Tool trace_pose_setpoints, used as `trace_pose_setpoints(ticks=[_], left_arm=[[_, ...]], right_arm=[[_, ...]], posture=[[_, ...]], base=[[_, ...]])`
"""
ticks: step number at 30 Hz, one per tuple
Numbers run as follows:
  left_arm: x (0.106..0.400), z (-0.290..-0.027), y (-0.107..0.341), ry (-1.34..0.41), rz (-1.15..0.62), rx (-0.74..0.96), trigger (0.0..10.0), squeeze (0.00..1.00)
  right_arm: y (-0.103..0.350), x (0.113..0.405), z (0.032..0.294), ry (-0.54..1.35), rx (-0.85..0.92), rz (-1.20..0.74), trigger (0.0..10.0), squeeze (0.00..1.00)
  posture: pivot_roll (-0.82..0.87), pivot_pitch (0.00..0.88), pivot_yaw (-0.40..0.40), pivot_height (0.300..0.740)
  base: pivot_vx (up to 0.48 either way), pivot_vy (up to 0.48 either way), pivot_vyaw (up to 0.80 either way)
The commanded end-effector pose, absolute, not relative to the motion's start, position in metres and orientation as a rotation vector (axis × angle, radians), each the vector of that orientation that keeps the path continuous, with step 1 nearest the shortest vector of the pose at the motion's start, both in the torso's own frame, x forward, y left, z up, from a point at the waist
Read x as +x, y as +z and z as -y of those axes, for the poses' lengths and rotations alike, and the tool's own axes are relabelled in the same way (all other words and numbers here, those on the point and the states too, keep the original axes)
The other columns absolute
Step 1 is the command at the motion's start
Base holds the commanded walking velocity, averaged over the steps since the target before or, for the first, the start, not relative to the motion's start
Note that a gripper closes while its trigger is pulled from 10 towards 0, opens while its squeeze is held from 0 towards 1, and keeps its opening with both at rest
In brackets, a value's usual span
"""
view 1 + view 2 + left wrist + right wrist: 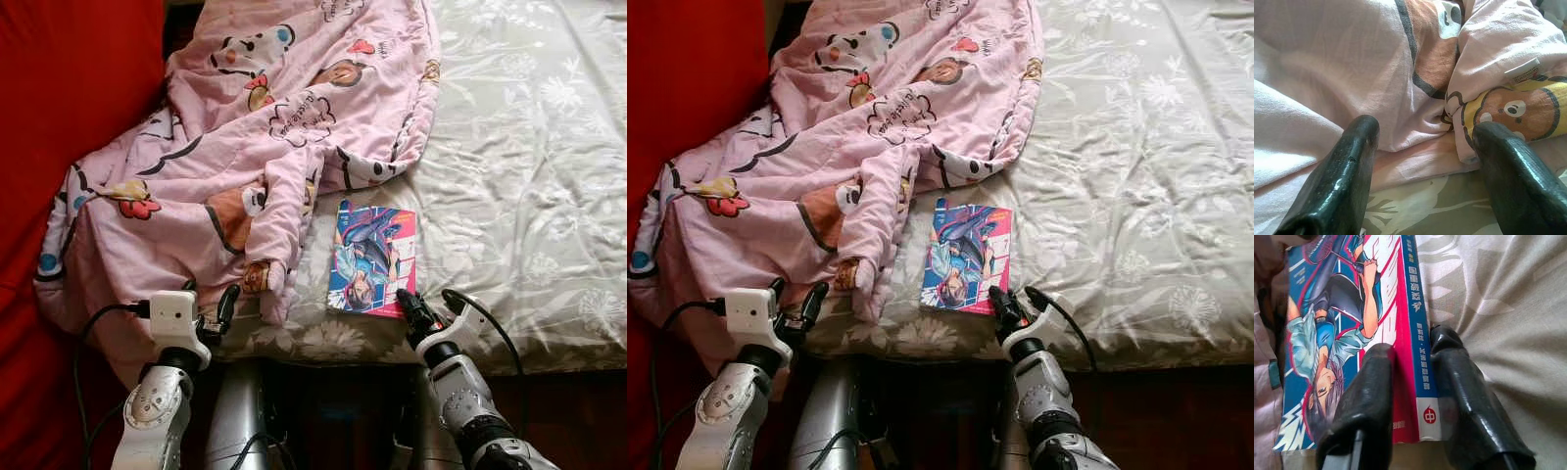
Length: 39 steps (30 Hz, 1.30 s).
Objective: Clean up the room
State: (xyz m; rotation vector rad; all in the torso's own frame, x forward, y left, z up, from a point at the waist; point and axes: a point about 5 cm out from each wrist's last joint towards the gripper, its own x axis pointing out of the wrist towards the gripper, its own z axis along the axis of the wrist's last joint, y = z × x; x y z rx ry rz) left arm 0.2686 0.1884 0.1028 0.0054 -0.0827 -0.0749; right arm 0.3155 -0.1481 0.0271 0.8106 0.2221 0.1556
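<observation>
The right gripper [1413, 367] is open around the book [372, 258] at its spine corner, probably to lift it off the bed [529, 176], while the left gripper [1422, 161] is hovering spread and empty beside the quilt [245, 147].

A bed [549, 294] under a pale floral sheet [519, 147] meets a red surface [69, 88] at its left, daylight across it.

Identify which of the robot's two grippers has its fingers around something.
The right gripper: its fingers are open around the comic book's spine edge. The left gripper is open near the pink quilt.
</observation>
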Motion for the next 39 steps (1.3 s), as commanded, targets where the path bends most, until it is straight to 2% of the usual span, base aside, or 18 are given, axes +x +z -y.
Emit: trace_pose_setpoints(ticks=[1, 9, 12, 13, 15, 19, 27, 28, 32, 39], left_arm=[[0.264, -0.19, 0.093, -0.067, 0.044, 0.028, 10.0, 0.0], [0.264, -0.19, 0.092, -0.064, 0.044, 0.029, 10.0, 0.0], [0.265, -0.19, 0.092, -0.063, 0.044, 0.029, 10.0, 0.0], [0.265, -0.19, 0.092, -0.063, 0.045, 0.028, 10.0, 0.0], [0.265, -0.19, 0.091, -0.062, 0.045, 0.028, 10.0, 0.0], [0.265, -0.189, 0.09, -0.061, 0.044, 0.027, 10.0, 0.0], [0.268, -0.187, 0.09, -0.058, 0.048, 0.022, 10.0, 0.0], [0.269, -0.187, 0.09, -0.058, 0.051, 0.021, 10.0, 0.0], [0.27, -0.187, 0.09, -0.056, 0.052, 0.021, 10.0, 0.0], [0.272, -0.186, 0.09, -0.053, 0.061, 0.02, 10.0, 0.0]], right_arm=[[0.007, 0.301, 0.135, 0.152, 0.82, -0.339, 0.0, 0.0], [0.015, 0.307, 0.141, 0.103, 0.798, -0.284, 0.0, 0.0], [0.016, 0.308, 0.149, 0.033, 0.777, -0.252, 0.0, 0.0], [0.017, 0.307, 0.159, -0.055, 0.756, -0.222, 0.0, 0.0], [0.016, 0.305, 0.166, -0.116, 0.719, -0.206, 0.0, 0.0], [0.015, 0.299, 0.173, -0.181, 0.662, -0.172, 0.0, 0.0], [0.019, 0.283, 0.191, -0.359, 0.462, -0.075, 0.0, 0.0], [0.026, 0.283, 0.195, -0.363, 0.396, -0.038, 0.0, 0.0], [0.036, 0.285, 0.198, -0.348, 0.301, 0.012, 0.0, 0.0], [0.071, 0.296, 0.221, -0.427, 0.18, 0.151, 0.0, 0.0]], posture=[[0.1, 0.33, 0.075, 0.582], [0.1, 0.327, 0.073, 0.582], [0.09, 0.325, 0.068, 0.582], [0.09, 0.324, 0.065, 0.582], [0.09, 0.324, 0.062, 0.582], [0.08, 0.322, 0.058, 0.582], [0.07, 0.313, 0.049, 0.582], [0.07, 0.313, 0.049, 0.582], [0.06, 0.309, 0.047, 0.582], [0.06, 0.303, 0.044, 0.582]], base=[[0.0, 0.0, 0.0], [0.0, 0.0, 0.0], [0.0, 0.0, 0.0], [0.0, 0.0, 0.0], [0.0, 0.0, 0.0], [0.0, 0.0, 0.0], [0.0, 0.0, 0.0], [0.0, 0.0, 0.0], [0.0, 0.0, 0.0], [0.0, 0.0, 0.0]])
